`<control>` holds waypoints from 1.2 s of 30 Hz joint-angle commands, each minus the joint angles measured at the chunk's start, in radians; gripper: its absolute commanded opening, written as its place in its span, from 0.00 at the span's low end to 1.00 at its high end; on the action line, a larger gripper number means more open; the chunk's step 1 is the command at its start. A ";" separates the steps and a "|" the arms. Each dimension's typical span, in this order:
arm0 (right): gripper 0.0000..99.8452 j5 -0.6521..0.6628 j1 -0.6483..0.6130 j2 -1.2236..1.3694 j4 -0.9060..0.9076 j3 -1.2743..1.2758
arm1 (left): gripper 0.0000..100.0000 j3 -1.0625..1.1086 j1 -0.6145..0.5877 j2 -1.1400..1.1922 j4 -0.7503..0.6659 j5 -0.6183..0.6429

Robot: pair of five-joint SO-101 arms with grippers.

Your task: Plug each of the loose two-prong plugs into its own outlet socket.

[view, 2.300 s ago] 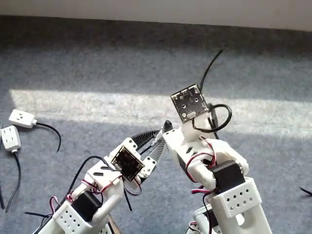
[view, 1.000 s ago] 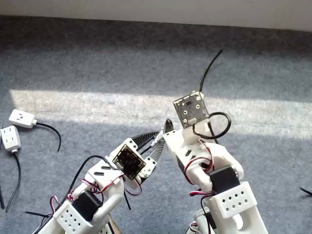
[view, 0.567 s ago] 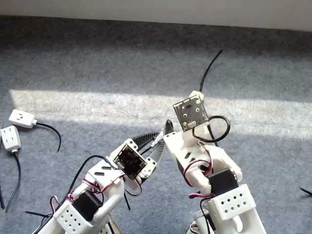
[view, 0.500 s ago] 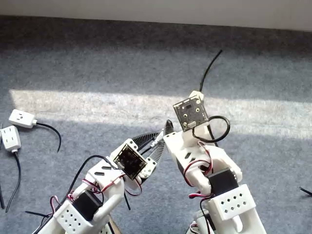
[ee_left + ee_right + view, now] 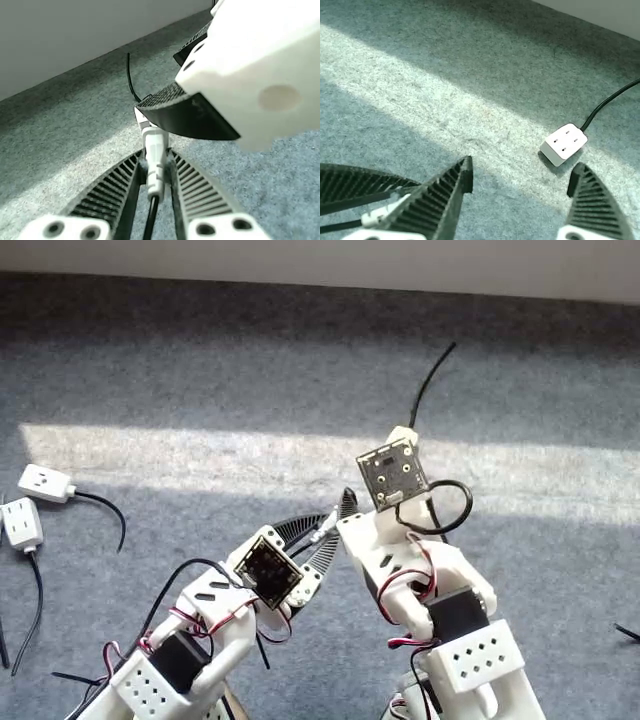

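Closest to the arms' bases, the left claw (image 5: 156, 165) is clamped on a white plug (image 5: 153, 142). The plug's long axis runs straight out along the fingers, and its black wire trails back between them. Its front end tucks under one black finger (image 5: 185, 115) of the right arm, which crosses just ahead of it, so I cannot make out the prongs. In the high view the plug (image 5: 319, 533) points up and to the right, at the right arm's wrist. The right claw (image 5: 522, 170) hangs low over the grey carpet (image 5: 420, 75) with its fingers wide apart and nothing between them. Just past those fingers lies a white socket (image 5: 563, 144), flat on the carpet with its slots facing up. It sits off the middle of the gap, close to one fingertip (image 5: 580, 175). Its black cord (image 5: 610, 100) runs away toward the far wall. So the right arm is the nearer one to this socket, and it stands between the socket and the held plug. The plug lies roughly level while the slots face up, so I judge one of them has to turn before they meet. Two more sockets (image 5: 45, 482) (image 5: 22, 523) lie close together, out beyond the left arm.
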 commanded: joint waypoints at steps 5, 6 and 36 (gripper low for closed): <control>0.31 0.008 -0.001 0.015 -0.073 0.125 | 0.01 0.013 0.002 -0.013 -0.018 0.003; 0.31 0.008 -0.001 0.015 -0.073 0.127 | 0.01 0.013 0.002 -0.013 -0.018 0.003; 0.31 -0.064 0.337 0.005 0.196 -0.404 | 0.01 0.013 0.001 -0.004 -0.018 0.002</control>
